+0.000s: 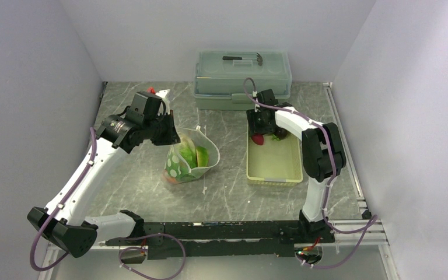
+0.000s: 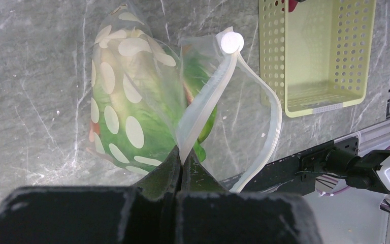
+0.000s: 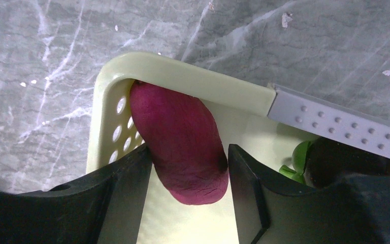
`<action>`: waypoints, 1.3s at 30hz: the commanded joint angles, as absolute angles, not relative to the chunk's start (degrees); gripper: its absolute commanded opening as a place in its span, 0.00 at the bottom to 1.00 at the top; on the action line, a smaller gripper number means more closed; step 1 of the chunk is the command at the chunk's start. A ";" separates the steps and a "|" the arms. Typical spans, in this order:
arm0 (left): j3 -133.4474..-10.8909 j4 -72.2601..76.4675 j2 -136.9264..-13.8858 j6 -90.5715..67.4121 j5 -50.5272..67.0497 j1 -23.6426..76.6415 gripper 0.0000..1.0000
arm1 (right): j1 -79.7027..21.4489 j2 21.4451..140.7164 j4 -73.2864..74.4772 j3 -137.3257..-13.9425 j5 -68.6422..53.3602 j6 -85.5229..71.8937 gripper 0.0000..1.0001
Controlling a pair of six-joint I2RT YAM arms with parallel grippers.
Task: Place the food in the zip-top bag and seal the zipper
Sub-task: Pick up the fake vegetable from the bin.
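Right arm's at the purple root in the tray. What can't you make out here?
- Right wrist view: whether the right gripper is squeezing the purple root; fingers flank it, contact unclear.
- Right wrist view: dark vegetable with a green stem cap, mostly hidden behind a finger and the tray rim.
- Top view: that tray end, covered by the right arm.
- Left wrist view: what lies in the bag besides green leaves; dotted plastic blurs it.

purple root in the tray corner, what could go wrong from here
1. The purple root lies against the tray corner wall. The right jaws straddling it may catch the wall, or the root may slip out.
2. The left jaws pinch only one edge of the zip-top bag. The soft mouth could sag, and the root may snag on the zipper.
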State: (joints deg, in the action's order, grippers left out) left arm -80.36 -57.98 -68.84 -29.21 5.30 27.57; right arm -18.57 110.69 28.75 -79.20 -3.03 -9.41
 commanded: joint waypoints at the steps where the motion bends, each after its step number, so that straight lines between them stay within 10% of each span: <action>1: -82.38 -57.06 -67.83 -29.88 5.25 27.33 0.00 | -18.46 110.60 27.40 -81.07 -1.85 -8.61 0.55; 10: -82.86 -56.91 -68.11 -30.06 6.01 27.34 0.00 | -18.51 105.23 28.21 -78.88 -0.16 -10.19 0.19; 39: -84.16 -56.03 -70.18 -30.06 5.14 27.33 0.00 | -20.96 73.21 35.05 -77.59 -19.50 -18.44 0.00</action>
